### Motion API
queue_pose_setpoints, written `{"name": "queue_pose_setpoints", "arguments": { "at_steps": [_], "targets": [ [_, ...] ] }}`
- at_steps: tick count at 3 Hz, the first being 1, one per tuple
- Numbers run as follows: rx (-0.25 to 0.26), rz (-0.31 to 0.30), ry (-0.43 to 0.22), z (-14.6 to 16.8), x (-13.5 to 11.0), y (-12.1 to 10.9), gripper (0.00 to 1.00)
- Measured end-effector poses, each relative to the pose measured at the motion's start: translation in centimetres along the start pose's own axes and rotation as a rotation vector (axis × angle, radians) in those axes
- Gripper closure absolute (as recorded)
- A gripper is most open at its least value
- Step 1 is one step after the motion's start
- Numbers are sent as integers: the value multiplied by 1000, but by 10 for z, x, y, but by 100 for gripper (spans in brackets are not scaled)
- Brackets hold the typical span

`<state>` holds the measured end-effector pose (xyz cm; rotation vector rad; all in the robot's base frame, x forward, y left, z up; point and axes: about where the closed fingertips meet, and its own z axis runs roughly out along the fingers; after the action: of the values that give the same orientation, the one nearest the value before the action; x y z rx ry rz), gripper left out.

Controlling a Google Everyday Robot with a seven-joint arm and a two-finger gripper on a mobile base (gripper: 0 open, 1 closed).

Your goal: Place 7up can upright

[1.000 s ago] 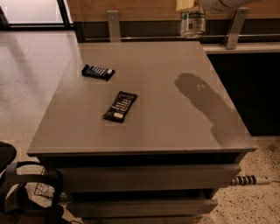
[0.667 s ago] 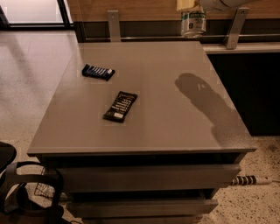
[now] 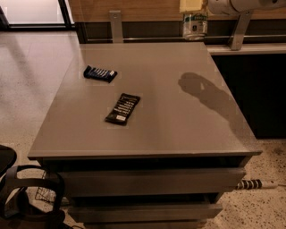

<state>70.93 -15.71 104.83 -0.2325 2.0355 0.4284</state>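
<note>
A: Gripper [image 3: 193, 9], location and state?
B: Top edge of view, over the table's [image 3: 147, 134] far right corner. It is clamped on the 7up can [image 3: 195, 26], which hangs upright, clear of the surface.
A: Other items?
B: Two snack bars [image 3: 123, 108] lying flat.

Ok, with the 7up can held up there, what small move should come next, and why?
Probably lower it straight down a little. The gripper holds the 7up can upright above the table's far edge, away from the blue snack bar and the black snack bar, so descending should set it standing.
</note>
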Motion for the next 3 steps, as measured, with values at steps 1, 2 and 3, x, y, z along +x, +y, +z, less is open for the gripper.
{"name": "queue_pose_setpoints", "arguments": {
  "at_steps": [1, 2, 3],
  "targets": [
    [-233, 59, 60, 21, 33, -7, 100],
    [-555, -21, 91, 60, 57, 19, 100],
    [-715, -212, 46, 50, 50, 32, 100]
  ]
}}
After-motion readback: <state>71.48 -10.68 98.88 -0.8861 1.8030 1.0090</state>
